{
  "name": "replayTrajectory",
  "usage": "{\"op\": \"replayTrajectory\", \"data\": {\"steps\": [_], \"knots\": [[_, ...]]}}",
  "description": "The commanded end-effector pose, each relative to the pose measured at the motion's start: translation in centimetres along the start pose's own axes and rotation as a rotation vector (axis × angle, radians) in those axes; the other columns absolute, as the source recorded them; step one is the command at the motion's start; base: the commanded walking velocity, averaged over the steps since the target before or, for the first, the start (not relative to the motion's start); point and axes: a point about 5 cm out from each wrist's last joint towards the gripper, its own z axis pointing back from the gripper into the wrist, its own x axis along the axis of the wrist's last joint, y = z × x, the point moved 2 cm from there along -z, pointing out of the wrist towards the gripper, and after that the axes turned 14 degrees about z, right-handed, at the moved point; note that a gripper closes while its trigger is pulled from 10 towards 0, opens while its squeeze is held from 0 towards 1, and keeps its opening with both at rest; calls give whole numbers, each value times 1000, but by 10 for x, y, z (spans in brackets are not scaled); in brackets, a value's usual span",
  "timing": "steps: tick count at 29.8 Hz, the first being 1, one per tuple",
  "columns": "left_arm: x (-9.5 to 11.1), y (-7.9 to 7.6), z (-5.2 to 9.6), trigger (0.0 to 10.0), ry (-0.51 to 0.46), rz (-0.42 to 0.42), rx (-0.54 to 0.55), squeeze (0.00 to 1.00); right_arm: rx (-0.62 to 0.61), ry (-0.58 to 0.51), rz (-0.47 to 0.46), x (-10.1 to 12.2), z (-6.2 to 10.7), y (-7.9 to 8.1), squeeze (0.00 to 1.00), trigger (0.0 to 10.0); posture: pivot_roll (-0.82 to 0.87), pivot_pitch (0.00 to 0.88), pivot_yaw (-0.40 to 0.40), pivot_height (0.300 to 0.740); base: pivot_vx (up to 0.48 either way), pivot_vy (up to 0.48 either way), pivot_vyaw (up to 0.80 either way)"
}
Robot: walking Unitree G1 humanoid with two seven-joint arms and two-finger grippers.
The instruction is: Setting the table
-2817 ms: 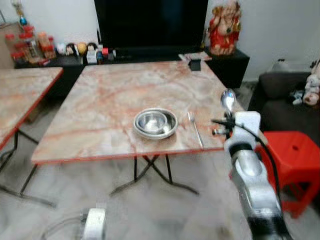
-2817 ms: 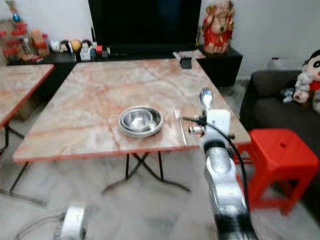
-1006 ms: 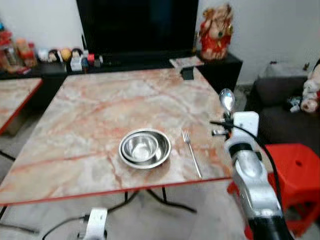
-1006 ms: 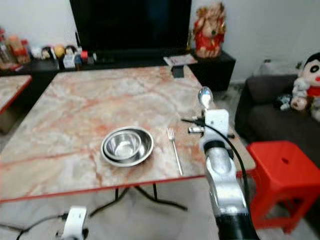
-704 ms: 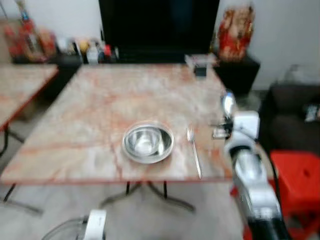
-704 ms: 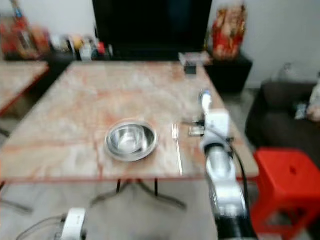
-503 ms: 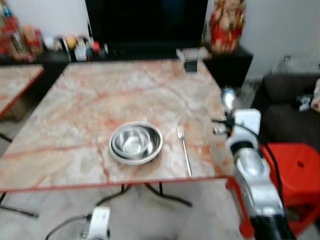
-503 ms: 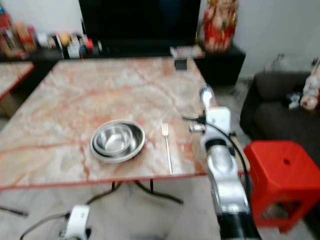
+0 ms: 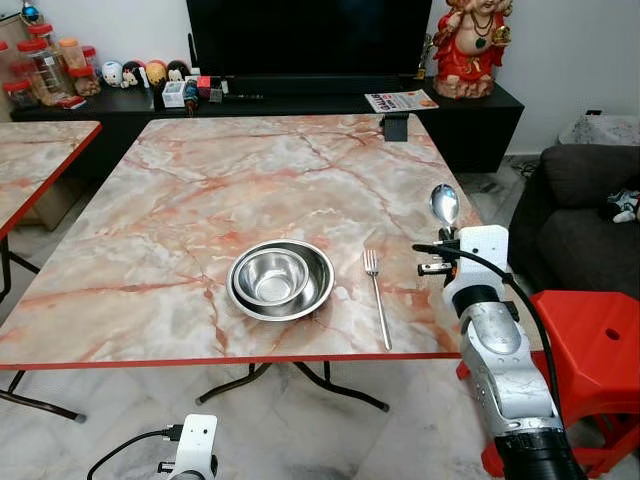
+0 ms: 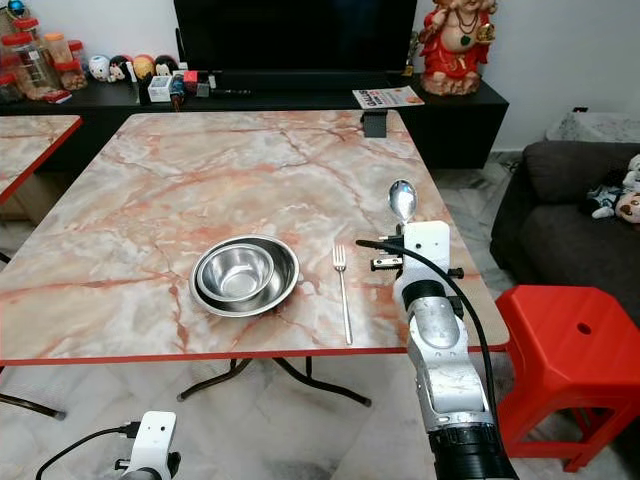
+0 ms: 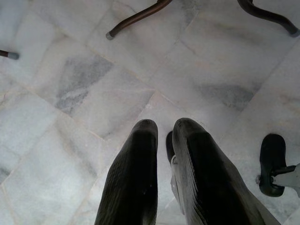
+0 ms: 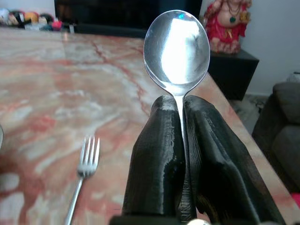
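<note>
While your right end effector [image 12: 180, 187] stays clenched on the spoon [image 12: 177, 47], with the handle pinched between its two black fingers and the bowl pointing forward beyond them, the relation that matters is where the free strip of desk lies from it. The fork [image 9: 377, 297] lies on the desk [image 9: 200, 200] just right of the steel bowl [image 9: 281, 279], its long axis running from the near edge toward the far edge, tines pointing away from you. The spoon hangs over the desk's right edge, near the near right corner, to the right of the fork and raised above the surface. Your open strip is the bare marble between the fork and the right edge, so I judge the coming move to be a short shift left and down, with the spoon lowered to lie parallel to the fork.

Your right arm is clearly the nearer one. The left end effector [image 11: 161, 140] hangs idle low by the floor [image 11: 70, 84], its fingers nearly closed and grasping nothing.

From the head views you get the layout: bowl, fork, spoon and desk edge in one line. From the right wrist view you get what they cannot give, the handle seated straight in the narrow gap between the fingers, with the fork's tines [image 12: 89, 150] down on the marble beyond.
</note>
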Motion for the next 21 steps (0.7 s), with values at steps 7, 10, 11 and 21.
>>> {"op": "replayTrajectory", "data": {"steps": [7,10,11,21], "knots": [[-4,5,1,10000,16,-2,9,0,57,76,16,-21,-5,10,0,10000,-49,0,11,728,0,0,0],[-4,5,1,10000,16,0,11,0,80,82,1,-24,-7,14,0,10000,-45,0,11,728,0,0,0],[-4,5,1,10000,16,0,11,0,85,81,-1,-24,-8,14,0,10000,-45,0,11,728,0,0,0],[-7,9,2,10000,19,1,19,0,150,85,-15,-27,-22,28,0,10000,-27,0,8,728,0,0,0]]}}
